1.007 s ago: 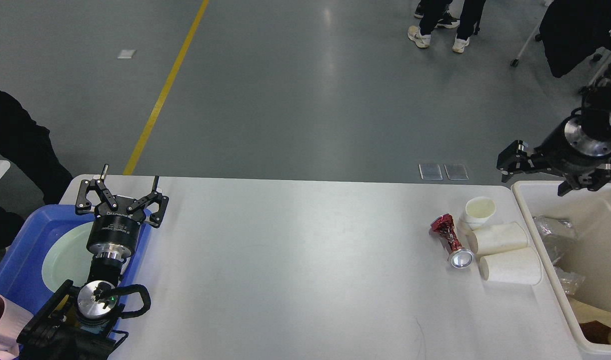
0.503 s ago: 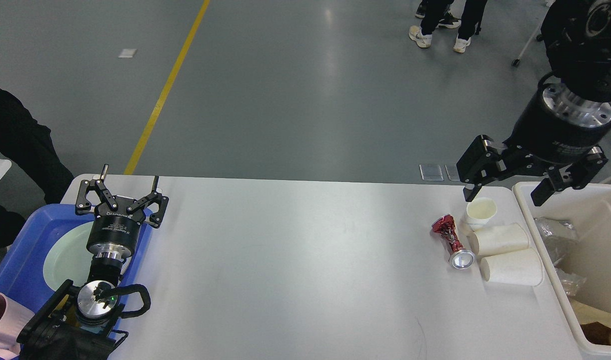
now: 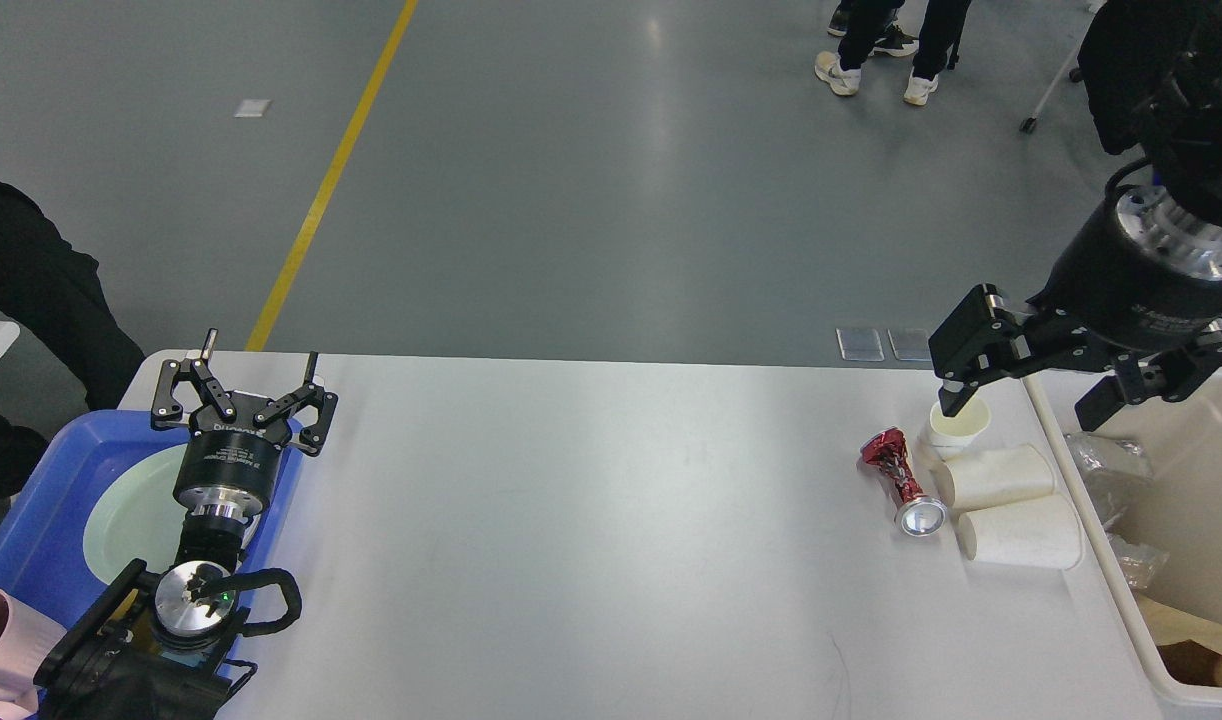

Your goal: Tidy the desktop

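At the right end of the head view, the right pincer (image 3: 1031, 385) hangs spread wide, one finger over the upright paper cup (image 3: 956, 423) and the other over the rim of the cream bin (image 3: 1079, 478). Judging by this, the step in hand is clearing litter: two more paper cups (image 3: 1006, 505) lie on their sides beside a crushed red can (image 3: 903, 480) on the white counter (image 3: 591, 540), which fills the lower frame. Next comes pulling back up and to the right over the bin, still open. The bin holds crumpled plastic and brown paper. At left, the left pincer (image 3: 256, 395) rests released, empty, above the blue tray (image 3: 46, 510), which holds a pale plate (image 3: 131, 515).
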### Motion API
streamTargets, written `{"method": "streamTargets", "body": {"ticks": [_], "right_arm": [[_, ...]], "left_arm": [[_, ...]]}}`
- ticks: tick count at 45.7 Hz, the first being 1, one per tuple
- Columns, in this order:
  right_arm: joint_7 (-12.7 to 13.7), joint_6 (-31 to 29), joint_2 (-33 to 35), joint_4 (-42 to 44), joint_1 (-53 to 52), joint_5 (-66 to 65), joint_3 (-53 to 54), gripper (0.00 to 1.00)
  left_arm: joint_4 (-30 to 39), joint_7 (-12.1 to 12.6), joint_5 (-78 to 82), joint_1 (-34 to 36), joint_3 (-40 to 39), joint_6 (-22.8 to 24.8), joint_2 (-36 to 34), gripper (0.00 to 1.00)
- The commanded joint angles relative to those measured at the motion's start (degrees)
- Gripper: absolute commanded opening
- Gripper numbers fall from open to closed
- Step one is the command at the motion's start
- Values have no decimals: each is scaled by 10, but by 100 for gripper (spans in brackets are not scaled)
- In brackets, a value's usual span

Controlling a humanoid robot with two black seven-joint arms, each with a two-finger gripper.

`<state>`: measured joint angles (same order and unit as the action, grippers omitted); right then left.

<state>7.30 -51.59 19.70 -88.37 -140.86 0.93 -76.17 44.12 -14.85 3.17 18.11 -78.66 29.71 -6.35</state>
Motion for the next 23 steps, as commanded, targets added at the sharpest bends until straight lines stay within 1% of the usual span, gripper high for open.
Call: {"method": "streamTargets", "body": {"ticks": [1, 8, 16, 19, 23], "right_arm": [[0, 15, 4, 10, 23, 0, -5, 99], [0, 58, 27, 38, 80, 0, -20, 99], [1, 102, 82, 109, 181, 13, -19, 97], [1, 121, 87, 144, 232, 35, -19, 97], [3, 141, 88, 181, 286, 107, -22, 98]], "left_arm": [[0, 0, 0, 0, 0, 0, -1, 96], [0, 0, 0, 0, 0, 0, 0, 96], [0, 0, 0, 0, 0, 0, 0, 96], [0, 0, 0, 0, 0, 0, -1, 96], [0, 0, 0, 0, 0, 0, 0, 96]]}}
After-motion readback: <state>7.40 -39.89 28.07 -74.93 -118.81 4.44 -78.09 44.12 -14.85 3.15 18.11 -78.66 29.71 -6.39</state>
